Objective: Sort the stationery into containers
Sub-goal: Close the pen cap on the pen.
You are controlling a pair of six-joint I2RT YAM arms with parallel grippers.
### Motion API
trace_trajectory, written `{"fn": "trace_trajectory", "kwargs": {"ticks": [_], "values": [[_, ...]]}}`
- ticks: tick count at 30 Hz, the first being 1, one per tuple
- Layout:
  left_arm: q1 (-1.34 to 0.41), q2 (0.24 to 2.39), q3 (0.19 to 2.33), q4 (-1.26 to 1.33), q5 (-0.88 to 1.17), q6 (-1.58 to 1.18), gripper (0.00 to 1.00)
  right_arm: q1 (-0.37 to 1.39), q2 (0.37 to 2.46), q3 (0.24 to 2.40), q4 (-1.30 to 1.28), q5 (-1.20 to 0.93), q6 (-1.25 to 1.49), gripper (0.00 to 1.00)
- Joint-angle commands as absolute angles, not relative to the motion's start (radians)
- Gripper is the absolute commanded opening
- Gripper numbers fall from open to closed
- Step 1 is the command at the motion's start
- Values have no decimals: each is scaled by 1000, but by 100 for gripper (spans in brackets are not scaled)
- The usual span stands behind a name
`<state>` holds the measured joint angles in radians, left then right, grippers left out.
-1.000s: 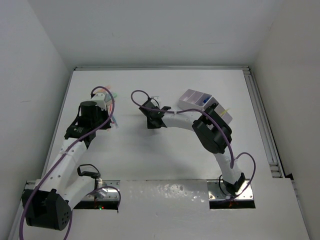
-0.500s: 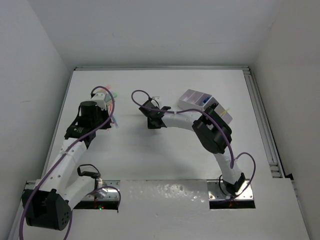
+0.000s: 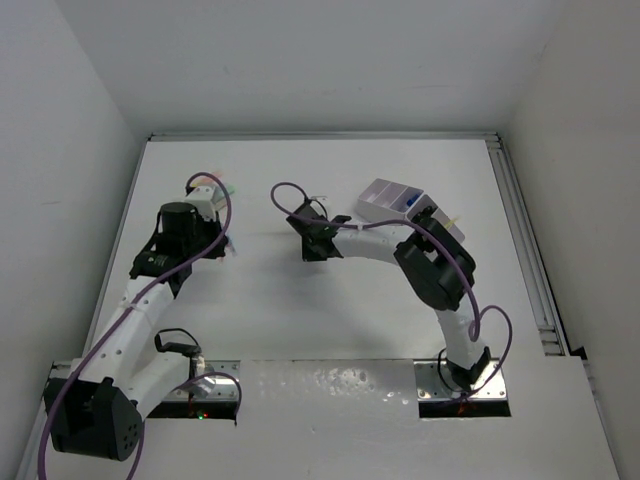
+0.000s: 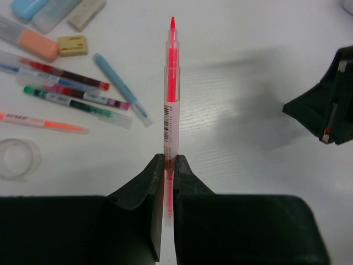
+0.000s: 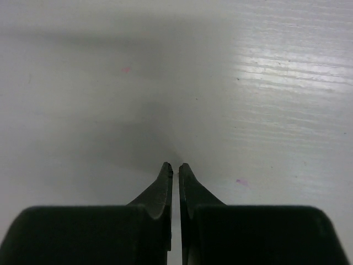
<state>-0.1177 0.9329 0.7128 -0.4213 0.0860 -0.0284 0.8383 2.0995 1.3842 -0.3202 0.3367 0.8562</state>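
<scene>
Change since a second ago: we note the right gripper [image 5: 175, 165], then partly spread, now pressed together on nothing, its tips low over the bare white table [image 5: 276, 83]. In the top view its wrist and elbow sit slightly further right. The left arm is placed much as before. Item held: one thin red pen [image 4: 171, 99], pinched just behind its middle by the left gripper [image 4: 170, 165], whose fingers are closed tight on the barrel. The pen runs straight out from the fingers, with its pointed red tip away from the wrist camera. It has a translucent pink-red barrel and a white barcode label about halfway along. Loose stock to its left on the table: a pastel orange highlighter [image 4: 27, 40], a pale blue pen [image 4: 121, 88], several thin pens lying roughly parallel, and a clear tape roll [image 4: 19, 160]. Container: a white and pale-lilac organiser [image 3: 380, 190], far right of the table, well apart from the pen.
</scene>
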Motion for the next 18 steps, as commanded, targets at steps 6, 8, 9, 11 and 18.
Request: {"fn": "trace_trajectory", "kwargs": {"ticks": [6,8,9,11,18], "values": [[-155,949,689,-302,443,80,0,773,1746,1299,-74,307,683,0],[-166,966,701,-269,509,63,0,766,1659,1267,-8,354,649,0],[-181,982,712,-253,531,37,0,764,1634,1256,45,363,640,0],[-199,1011,722,-192,602,9,0,756,1585,1241,137,376,618,0],[-221,1094,755,-55,733,-156,0,775,1577,1219,345,373,607,0]]}}
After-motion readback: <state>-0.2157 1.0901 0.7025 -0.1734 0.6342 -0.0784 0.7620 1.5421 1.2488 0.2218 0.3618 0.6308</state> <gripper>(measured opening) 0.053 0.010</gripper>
